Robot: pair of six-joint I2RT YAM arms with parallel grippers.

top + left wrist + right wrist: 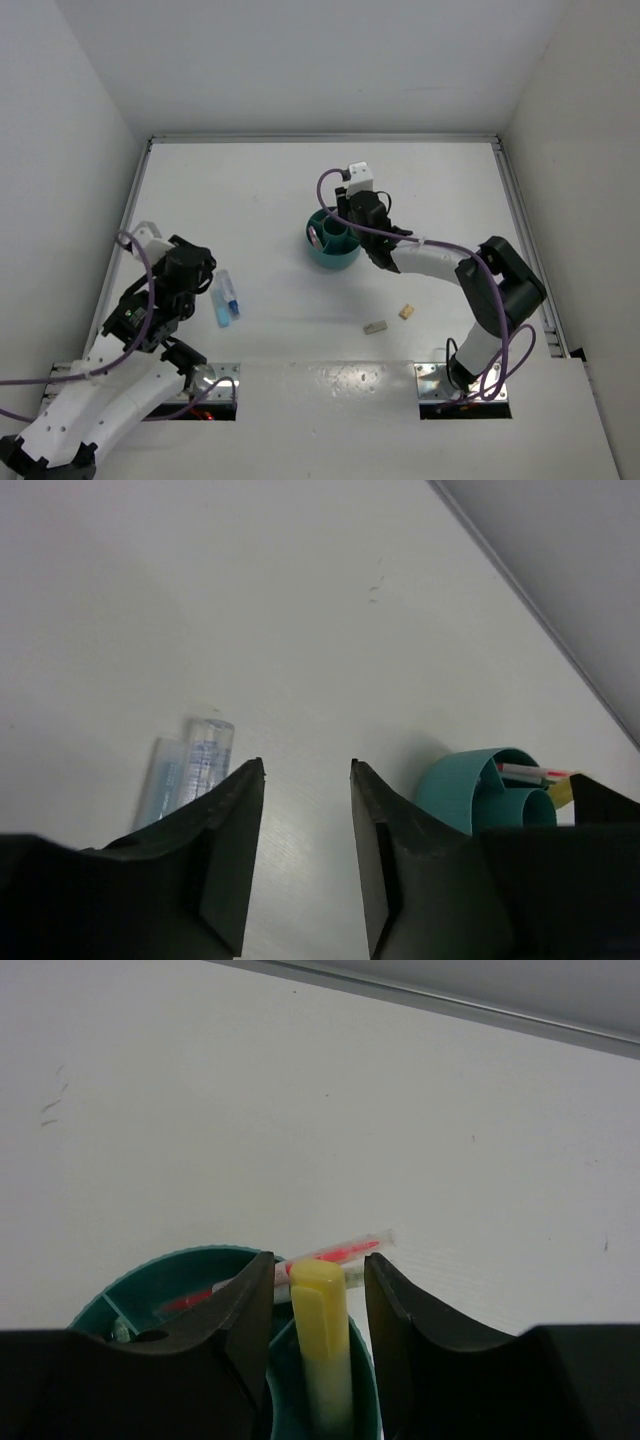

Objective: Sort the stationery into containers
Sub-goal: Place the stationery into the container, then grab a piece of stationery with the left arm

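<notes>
1. Nearest on the white table (pixel 250 180), right of centre, we find a small grey block (pixel 375 327). A small tan block (pixel 406 311) lies just beside it, to its right and slightly farther. The two are apart, and both are well apart from either claw.

2. On the left, the left gripper (pixel 305 770) is partly open with nothing but bare table between its fingers. Its fingertips (pixel 245 780) are clear of every item.

3. Just to the left of that claw in its wrist view, a pair of stubby markers (pixel 227 298) lies flat on the table, side by side and touching. Both show blue and clear plastic; we cannot tell which is the mint one.

4. Farther, near the table centre, stands the round teal organiser (pixel 325 256).
   - A yellow marker (pixel 320 1350) stands upright in a ring compartment.
   - A thin pink pen (pixel 335 1253) leans in a ring compartment on the far side, its end past the rim.

5. The right gripper (pixel 317 1256) hangs over the organiser. Its fingers straddle the top of the yellow marker with a narrow gap on each side, so we read the claw as spread and not pinching.
</notes>
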